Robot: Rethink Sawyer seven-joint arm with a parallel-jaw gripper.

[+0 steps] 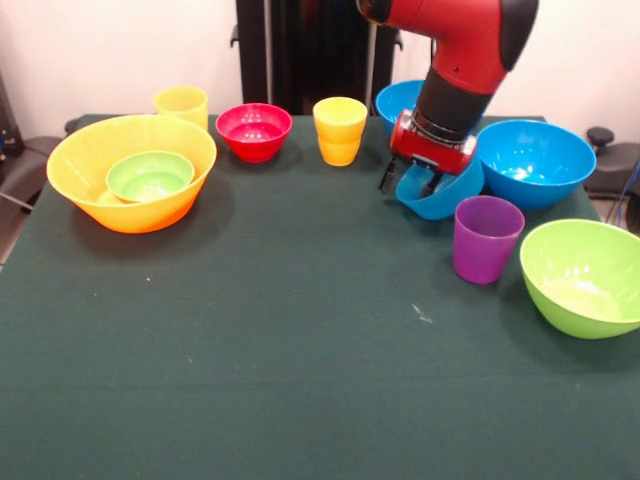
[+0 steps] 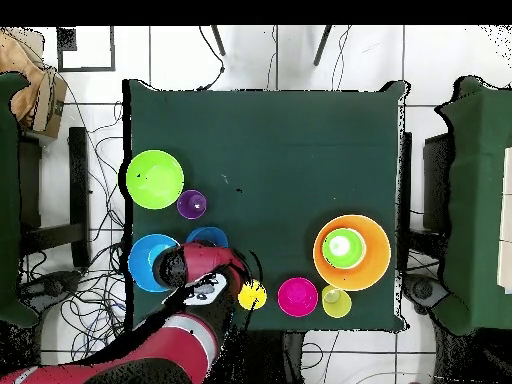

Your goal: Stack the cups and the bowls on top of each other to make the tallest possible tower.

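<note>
My gripper (image 1: 408,181) is open at the left rim of the shallow blue bowl (image 1: 445,198), one finger outside and one inside. The bowl is tilted and sits between a large blue bowl (image 1: 535,160) and the purple cup (image 1: 487,238). From overhead, the shallow blue bowl (image 2: 208,237) peeks out beside the arm. At the left is the tower: the huge orange-yellow bowl (image 1: 75,150) with the small green bowl (image 1: 150,176) inside. Two yellow cups (image 1: 181,103) (image 1: 340,130) flank the red bowl (image 1: 254,130). The lime green bowl (image 1: 585,275) is at the right.
A second large blue bowl (image 1: 398,98) is partly hidden behind the arm. Overhead, the lime green bowl (image 2: 155,179), purple cup (image 2: 192,205) and a large blue bowl (image 2: 148,262) crowd the left side. The orange-yellow bowl (image 2: 375,270) is at the right.
</note>
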